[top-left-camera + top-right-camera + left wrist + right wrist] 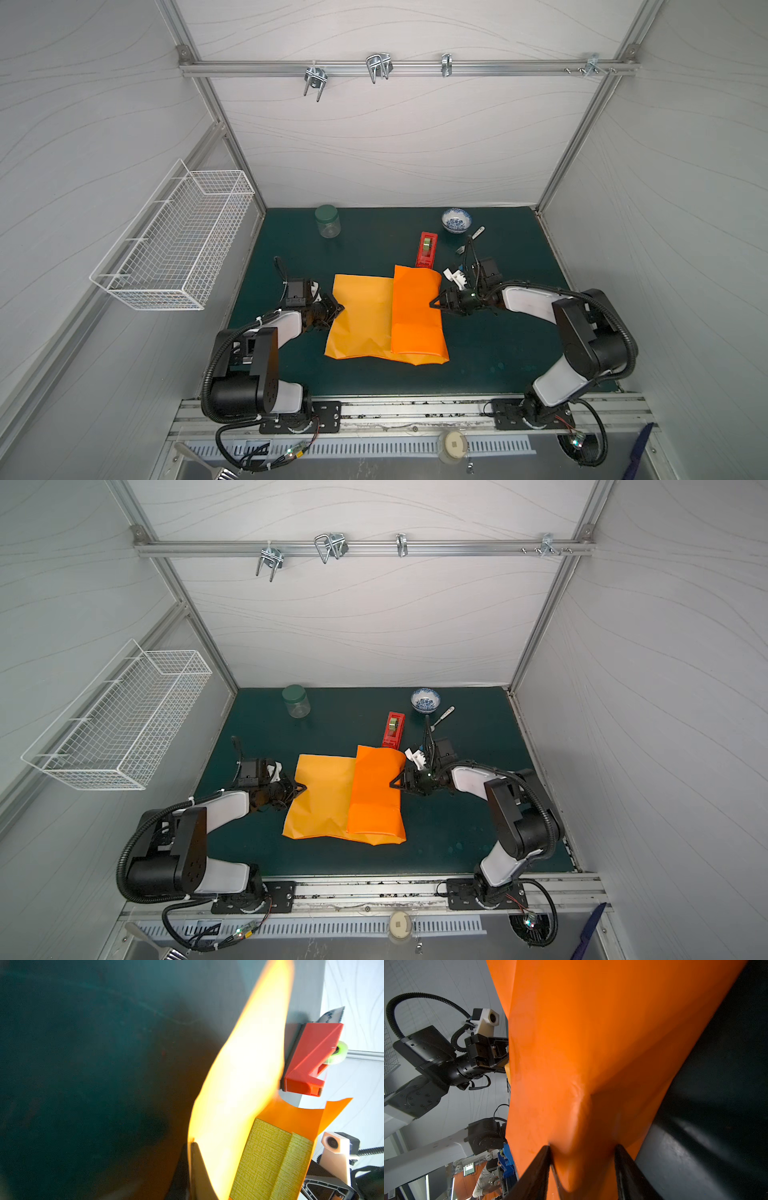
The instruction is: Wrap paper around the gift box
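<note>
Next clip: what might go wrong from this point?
The left hand pinches only the thin edge of the paper, so a pull may tear it or slip. The red tape dispenser sits right by the folded flap and might get knocked. The gift box may shift under the loose sheet.

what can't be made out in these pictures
- gift box: hidden under the paper in both top views; only part shows in the left wrist view
- right gripper: right wrist view, paper hides whether it grips anything
- utensil by the bowl: too small in both top views
</note>
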Available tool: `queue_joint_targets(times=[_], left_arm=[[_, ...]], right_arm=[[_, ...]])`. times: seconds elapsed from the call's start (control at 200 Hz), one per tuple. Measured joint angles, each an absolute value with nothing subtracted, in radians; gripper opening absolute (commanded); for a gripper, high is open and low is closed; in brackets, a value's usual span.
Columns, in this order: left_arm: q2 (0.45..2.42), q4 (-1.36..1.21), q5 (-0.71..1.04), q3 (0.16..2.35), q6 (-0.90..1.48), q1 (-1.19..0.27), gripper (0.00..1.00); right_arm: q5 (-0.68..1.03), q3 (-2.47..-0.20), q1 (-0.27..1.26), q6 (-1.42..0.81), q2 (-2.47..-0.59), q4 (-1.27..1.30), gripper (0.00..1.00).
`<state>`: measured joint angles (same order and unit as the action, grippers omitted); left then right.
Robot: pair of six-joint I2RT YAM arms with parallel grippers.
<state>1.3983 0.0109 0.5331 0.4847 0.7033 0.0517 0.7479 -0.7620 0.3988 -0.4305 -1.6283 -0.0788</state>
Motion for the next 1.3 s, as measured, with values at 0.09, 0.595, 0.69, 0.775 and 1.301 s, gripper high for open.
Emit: queue_joint_targets(times=[0.09, 0.595, 0.69, 0.775, 1.301], left_arm=[[1.382, 0.064, 0.526, 0.503, 0.708, 0.045, 0.04], [1.242, 0.286, 0.548, 0.659, 0.702, -0.001, 0.02], [1.216, 0.302, 0.561, 0.668, 0.705, -0.025, 0.02], [1.2, 0.303, 0.565, 0.673, 0.718, -0.06, 0.02], [1.199, 0.31, 0.569, 0.755, 0.744, -0.22, 0.0]], right_arm=[[0.748, -0.762, 0.399, -0.43, -1.628, -0.078, 0.49], [0.748, -0.762, 0.399, -0.437, -1.628, -0.078, 0.49], [0.748, -0.762, 0.4, -0.437, -1.628, -0.078, 0.49], [0.748, -0.762, 0.4, -0.437, -1.628, -0.078, 0.49], [0.742, -0.768, 0.403, -0.437, -1.628, -0.086, 0.49]])
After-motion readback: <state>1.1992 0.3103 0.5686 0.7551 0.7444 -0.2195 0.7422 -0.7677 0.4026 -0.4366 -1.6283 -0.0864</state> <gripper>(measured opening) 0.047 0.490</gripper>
